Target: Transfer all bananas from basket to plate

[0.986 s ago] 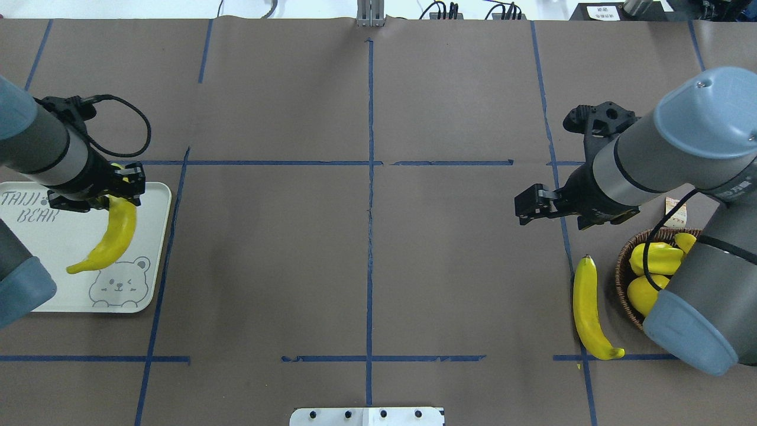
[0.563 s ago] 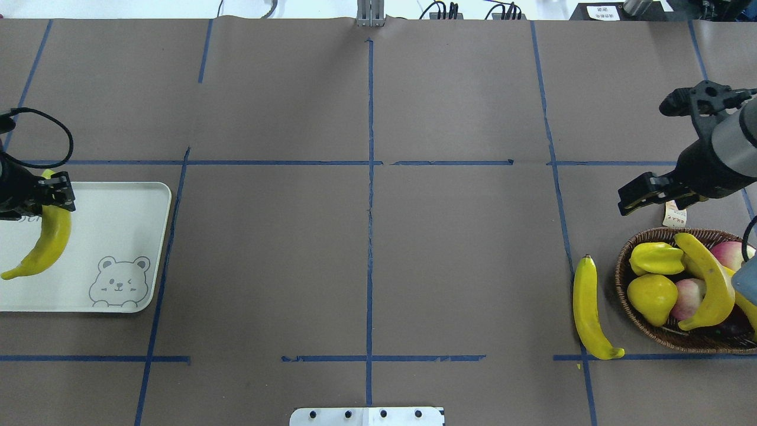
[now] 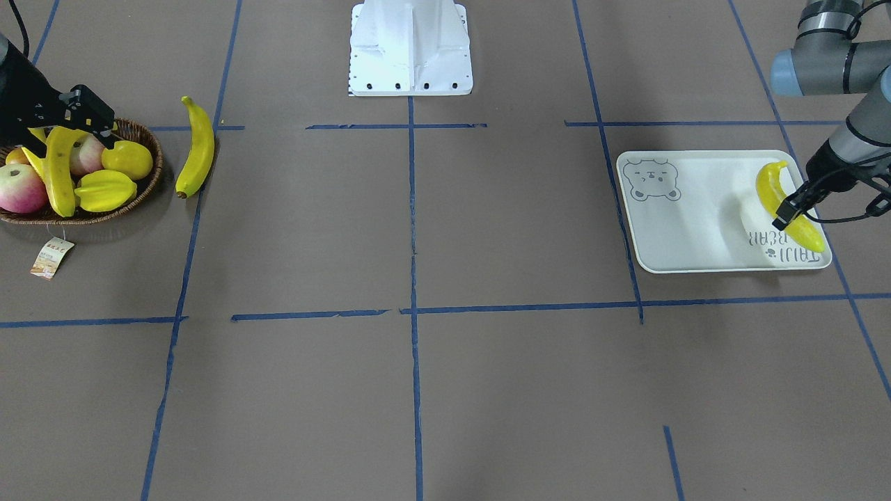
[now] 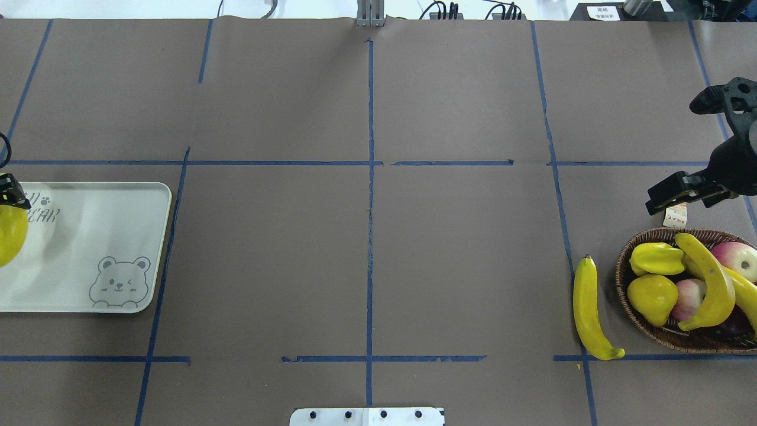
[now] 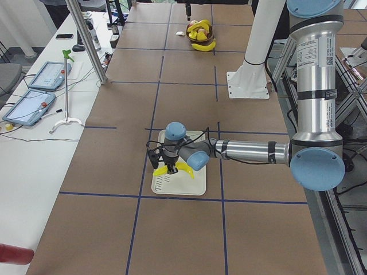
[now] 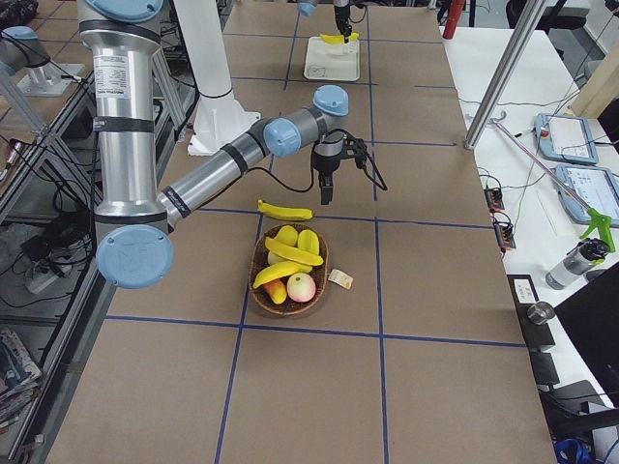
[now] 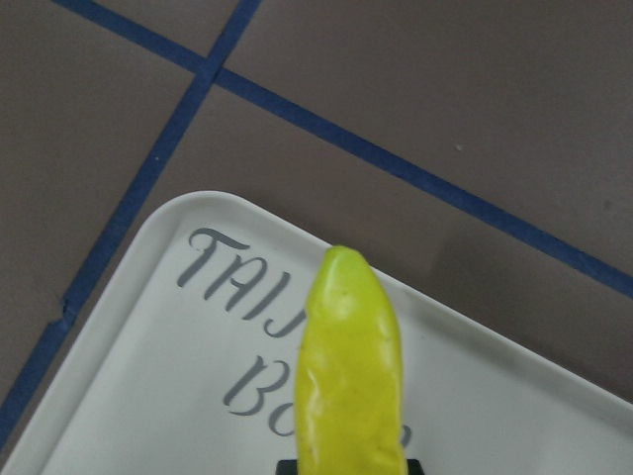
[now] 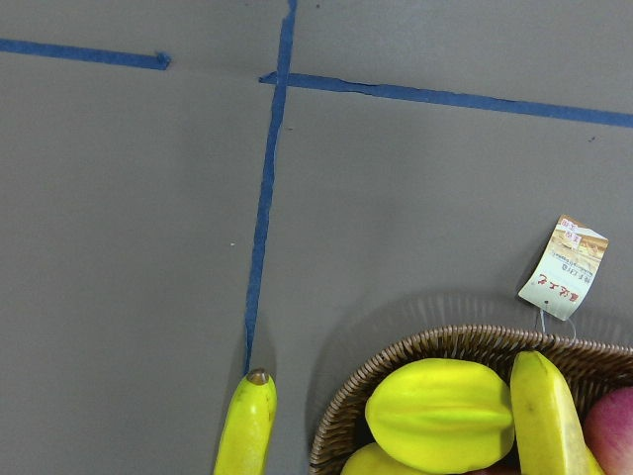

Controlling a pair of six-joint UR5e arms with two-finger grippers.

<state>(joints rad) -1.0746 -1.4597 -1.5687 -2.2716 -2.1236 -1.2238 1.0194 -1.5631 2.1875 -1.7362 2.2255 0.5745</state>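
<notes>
My left gripper [image 3: 785, 214] is shut on a yellow banana [image 3: 778, 193], held just over the lettered end of the pale plate [image 3: 696, 216]. In the overhead view this gripper [image 4: 9, 192] and its banana [image 4: 9, 234] sit at the frame's left edge. Another banana [image 4: 588, 310] lies on the table beside the wicker basket [image 4: 626, 260]. Two bananas [image 4: 709, 281] rest in the basket among other fruit. My right gripper [image 4: 653, 202] hovers open and empty just past the basket's far rim.
The basket also holds a starfruit [image 4: 656, 258], a lemon-like fruit [image 4: 653, 299] and apples [image 4: 733, 254]. Its paper tag [image 4: 675, 216] lies on the table beyond the rim. A white mount plate [image 4: 366, 416] sits at the near table edge.
The left arm carried its banana leftward across the plate to the frame's edge. The right arm swung right, away from the table's middle, uncovering the basket.
</notes>
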